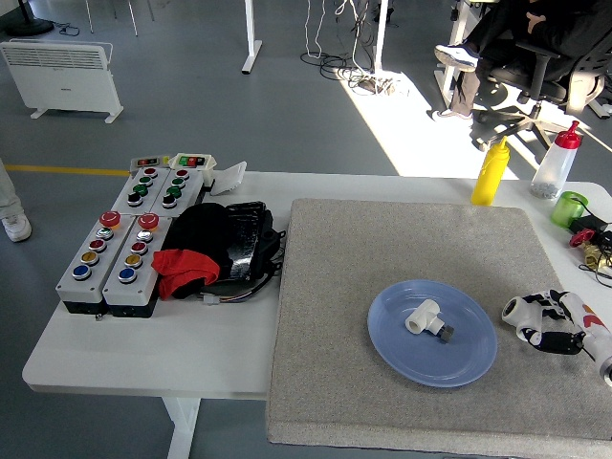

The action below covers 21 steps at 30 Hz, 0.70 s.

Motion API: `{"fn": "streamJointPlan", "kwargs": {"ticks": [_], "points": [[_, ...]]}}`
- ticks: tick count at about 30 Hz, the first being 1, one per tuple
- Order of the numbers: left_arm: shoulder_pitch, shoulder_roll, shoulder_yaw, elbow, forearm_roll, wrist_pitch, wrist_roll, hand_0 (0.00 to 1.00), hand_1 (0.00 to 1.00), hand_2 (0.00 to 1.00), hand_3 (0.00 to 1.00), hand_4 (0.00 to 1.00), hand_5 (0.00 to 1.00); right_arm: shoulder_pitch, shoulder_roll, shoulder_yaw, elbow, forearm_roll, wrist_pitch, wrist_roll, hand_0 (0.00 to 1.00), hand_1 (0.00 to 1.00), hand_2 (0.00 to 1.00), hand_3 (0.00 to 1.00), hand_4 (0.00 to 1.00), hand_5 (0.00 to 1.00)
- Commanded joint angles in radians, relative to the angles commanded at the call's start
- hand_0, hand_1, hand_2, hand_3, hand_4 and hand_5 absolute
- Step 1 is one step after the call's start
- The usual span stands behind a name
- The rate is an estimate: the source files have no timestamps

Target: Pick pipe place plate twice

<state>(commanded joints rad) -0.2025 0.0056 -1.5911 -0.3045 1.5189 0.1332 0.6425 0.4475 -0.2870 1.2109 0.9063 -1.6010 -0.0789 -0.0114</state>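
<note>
A blue plate (387, 339) lies on the grey mat (382, 249). On it rests a white T-shaped pipe fitting (420, 315) with a small grey piece (446, 332) beside it. Right of the plate, a second white pipe piece (515, 310) lies on the mat at the right edge. My right hand (553, 325) comes in from that edge, its black-and-white fingers curled over this pipe. The pipe's left end sticks out of the hand. My left arm is out of the picture.
Grey button boxes (120, 244) and a black and red bundle (215, 249) fill the table's left part. A yellow bottle (491, 170), a clear bottle with a red cap (556, 161) and a green cup (569, 207) stand at the back right.
</note>
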Motion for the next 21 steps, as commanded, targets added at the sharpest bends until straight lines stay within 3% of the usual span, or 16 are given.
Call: {"fn": "streamJointPlan", "kwargs": {"ticks": [11,21], "points": [[-0.001,0.0,0.002,0.0,-0.003,0.001,0.0,0.652,0.613,0.61,0.605,0.295,0.998,-0.026,-0.025,0.038,0.118,0.008,-0.029,-0.007,0.616,0.505,0.509,0.589,0.5,0.21],[-0.003,0.002,0.002,0.001,-0.004,0.001,-0.001,0.652,0.613,0.61,0.605,0.297,0.998,-0.056,-0.067,-0.11,0.372,0.034,-0.026,-0.03,0.629,0.512,0.511,0.587,0.508,0.195]]}}
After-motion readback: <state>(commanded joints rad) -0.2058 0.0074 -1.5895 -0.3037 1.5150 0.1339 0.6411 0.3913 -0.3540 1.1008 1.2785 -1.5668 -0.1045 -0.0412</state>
